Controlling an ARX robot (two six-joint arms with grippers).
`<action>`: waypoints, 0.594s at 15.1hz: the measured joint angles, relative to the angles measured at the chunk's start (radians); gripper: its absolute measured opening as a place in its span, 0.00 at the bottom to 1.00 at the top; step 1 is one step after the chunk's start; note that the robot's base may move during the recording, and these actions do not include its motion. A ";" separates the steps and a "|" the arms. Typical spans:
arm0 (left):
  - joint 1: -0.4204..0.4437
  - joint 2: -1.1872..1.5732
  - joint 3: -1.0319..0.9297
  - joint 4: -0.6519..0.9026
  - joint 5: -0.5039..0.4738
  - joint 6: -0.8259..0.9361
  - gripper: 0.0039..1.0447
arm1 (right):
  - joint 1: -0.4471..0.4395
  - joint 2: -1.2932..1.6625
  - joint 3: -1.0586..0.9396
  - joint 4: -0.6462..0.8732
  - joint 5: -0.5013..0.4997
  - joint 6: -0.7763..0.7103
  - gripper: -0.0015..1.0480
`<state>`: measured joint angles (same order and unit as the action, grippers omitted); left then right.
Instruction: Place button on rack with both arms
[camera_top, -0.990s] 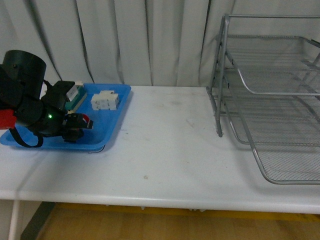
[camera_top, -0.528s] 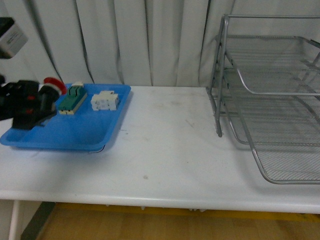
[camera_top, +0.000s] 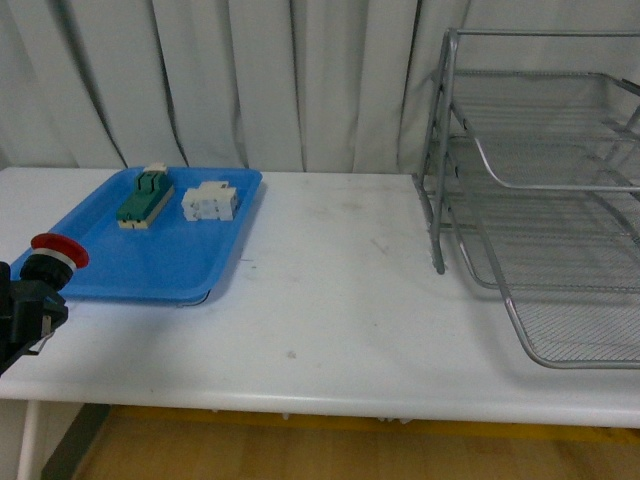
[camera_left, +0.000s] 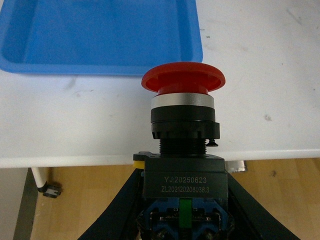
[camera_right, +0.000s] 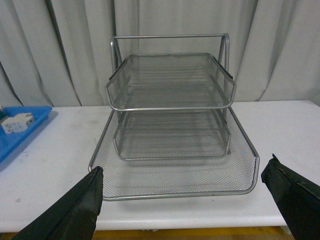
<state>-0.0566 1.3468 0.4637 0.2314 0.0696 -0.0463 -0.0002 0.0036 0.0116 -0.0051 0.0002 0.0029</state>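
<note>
The button (camera_top: 52, 258) has a round red cap on a black body. My left gripper (camera_top: 28, 310) is shut on it at the table's front left corner, off the blue tray (camera_top: 150, 262). In the left wrist view the button (camera_left: 183, 130) fills the middle, its blocky body clamped between my jaws. The silver wire rack (camera_top: 545, 190) with three tiers stands at the right. In the right wrist view the rack (camera_right: 170, 125) faces my open right gripper (camera_right: 185, 200), whose fingers (camera_right: 75, 210) stand wide apart before its bottom tier. My right gripper is out of the front view.
The blue tray holds a green-topped beige block (camera_top: 143, 197) and a white blocky component (camera_top: 210, 201) at its back. White table (camera_top: 330, 290) runs between tray and rack. A grey curtain hangs behind. The table's front edge lies under my left gripper.
My left gripper has lifted the button out of the blue tray and carried it toward the table's front left corner.
</note>
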 joint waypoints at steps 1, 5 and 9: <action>-0.002 0.002 0.000 0.008 0.000 0.000 0.34 | 0.000 0.000 0.000 0.002 -0.001 0.000 0.94; -0.008 0.009 0.000 0.011 -0.005 0.000 0.34 | 0.000 0.000 0.000 0.001 -0.001 0.000 0.94; -0.008 0.009 0.000 0.011 -0.003 0.000 0.34 | 0.000 0.000 0.000 0.002 0.000 0.000 0.94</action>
<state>-0.0650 1.3556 0.4633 0.2424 0.0662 -0.0463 -0.0002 0.0036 0.0116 -0.0029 -0.0002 0.0029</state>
